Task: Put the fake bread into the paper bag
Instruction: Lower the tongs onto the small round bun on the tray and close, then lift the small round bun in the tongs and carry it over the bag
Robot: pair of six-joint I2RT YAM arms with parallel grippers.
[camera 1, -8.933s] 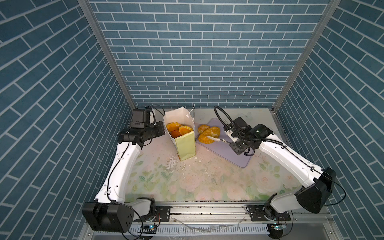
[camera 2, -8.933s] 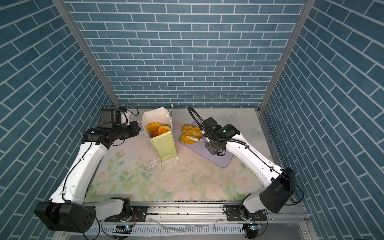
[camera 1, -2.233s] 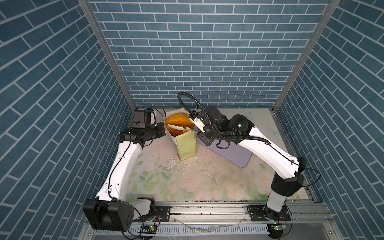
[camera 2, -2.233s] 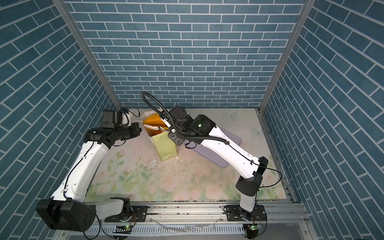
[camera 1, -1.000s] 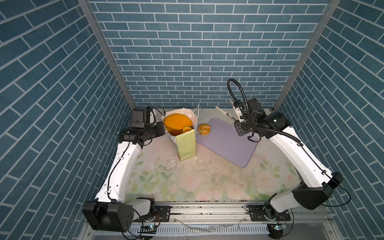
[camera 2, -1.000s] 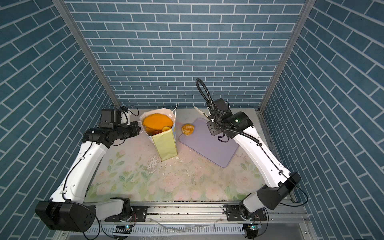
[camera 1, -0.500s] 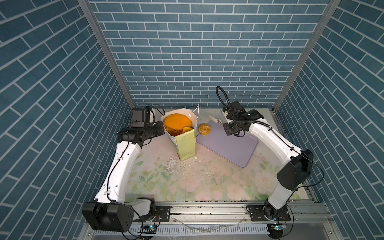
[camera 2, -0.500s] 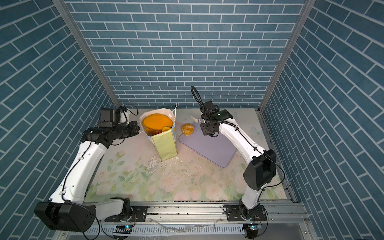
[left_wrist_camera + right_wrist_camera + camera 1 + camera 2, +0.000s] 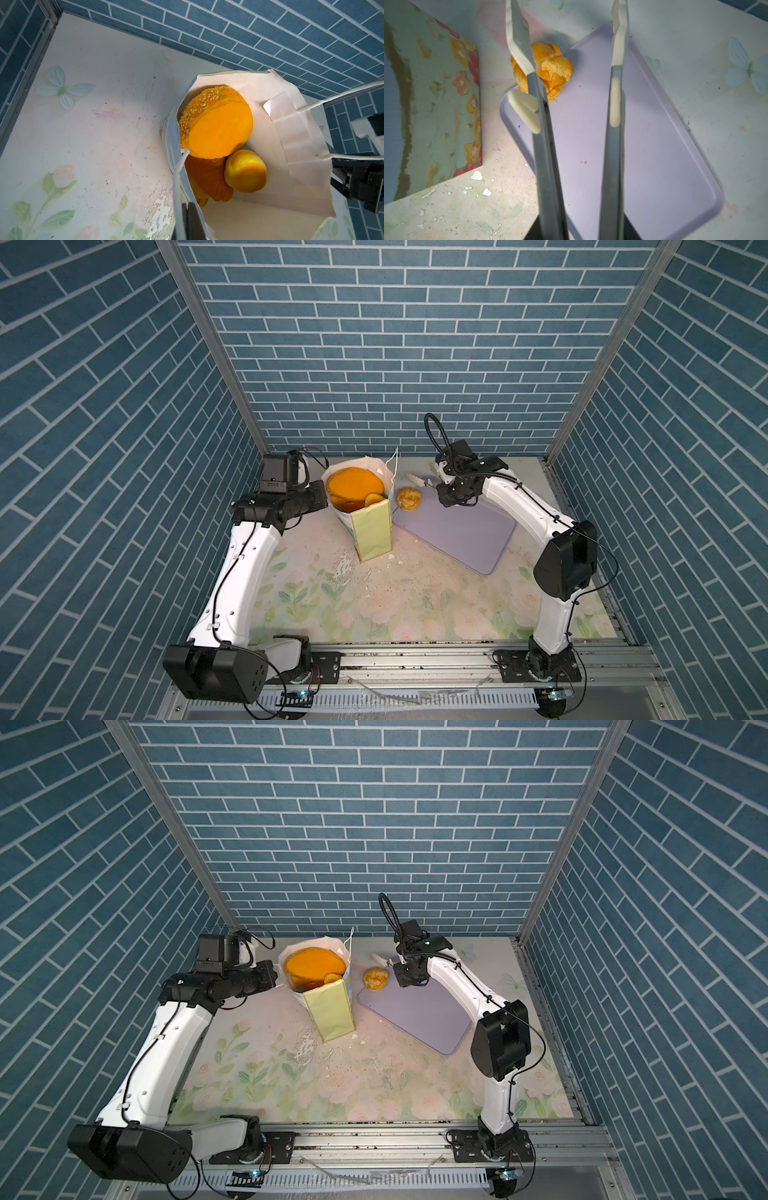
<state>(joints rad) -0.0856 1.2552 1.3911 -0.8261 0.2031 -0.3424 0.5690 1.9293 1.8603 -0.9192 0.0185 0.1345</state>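
Flowered surface (image 9: 415,605), strewn with crumbs. Lavender tray (image 9: 465,531), flat, bare but for one piece. Paper bag (image 9: 372,531), upright just beside the tray, rim pinched tight by the left fingers (image 9: 194,224); most fake bread (image 9: 245,170) inside, seeded loaf (image 9: 353,488) uppermost. Tongs (image 9: 614,104), clasped by the right fingers (image 9: 448,498), tips wide apart, empty, near the last piece. Knotted roll (image 9: 409,498), at the tray corner nearest the bag: probably light, hard, glossy, prone to slip; best straddled across its broad middle.
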